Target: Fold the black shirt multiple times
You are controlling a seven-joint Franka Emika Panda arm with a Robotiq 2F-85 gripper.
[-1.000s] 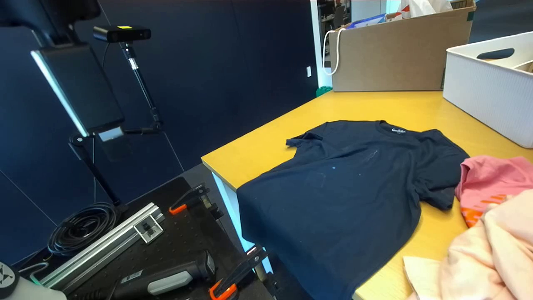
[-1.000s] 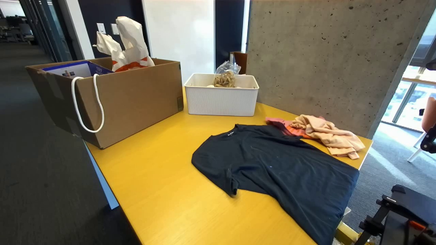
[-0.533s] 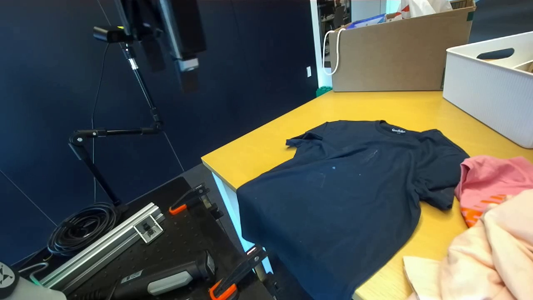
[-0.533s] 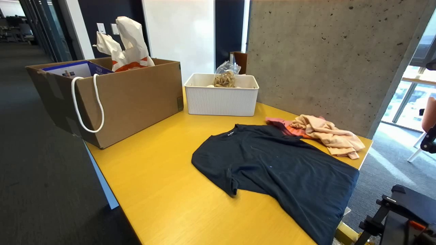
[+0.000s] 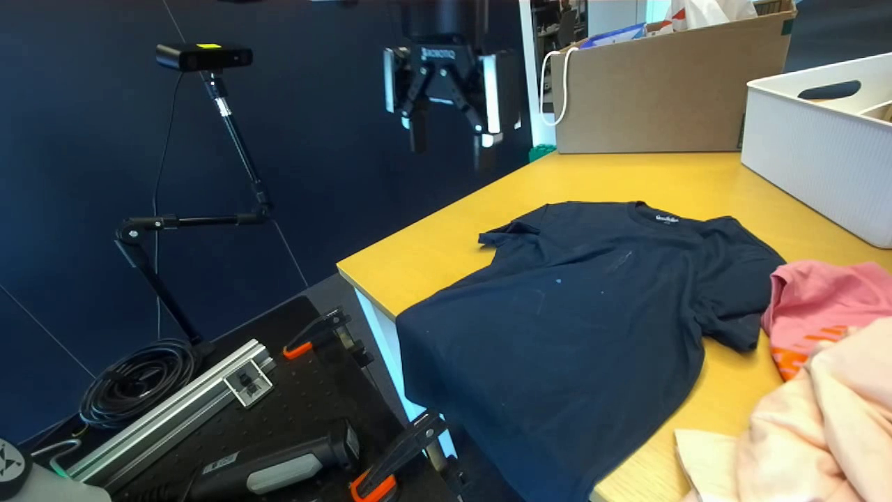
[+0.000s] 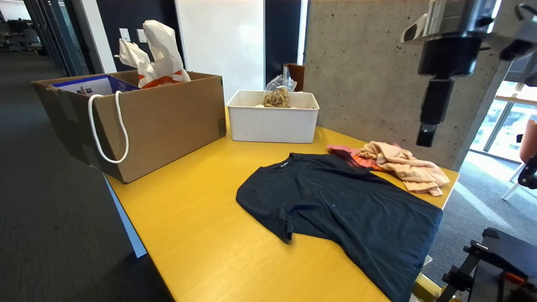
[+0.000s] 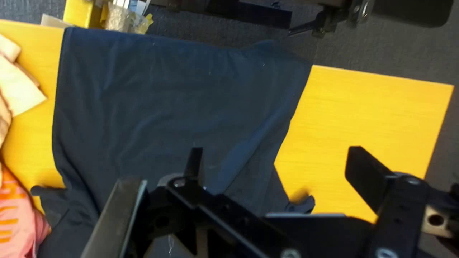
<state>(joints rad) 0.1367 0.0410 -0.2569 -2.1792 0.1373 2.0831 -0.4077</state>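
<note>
The black shirt (image 5: 557, 348) lies spread on the yellow table in both exterior views, with its label and neck toward the table's middle and its hem hanging over the near edge. It also shows in an exterior view (image 6: 356, 209). One sleeve is bunched at its end. In the wrist view the shirt (image 7: 172, 96) lies below the gripper (image 7: 275, 154); its neck end is hidden by the gripper body. The gripper (image 5: 449, 143) is open and empty, high above the table and apart from the shirt. It points downward in an exterior view (image 6: 426, 136).
A pink cloth (image 5: 829, 300) and a pale peach cloth (image 5: 829, 411) lie beside the shirt; the pink one touches a sleeve. A white bin (image 6: 272, 123) and a cardboard box (image 6: 168, 126) stand farther back. A concrete wall (image 6: 398, 75) rises behind the cloths.
In an exterior view the gripper has moved right toward the table and turned, showing both fingers. The arm has come into the exterior view where it was absent. The shirt has not moved.
</note>
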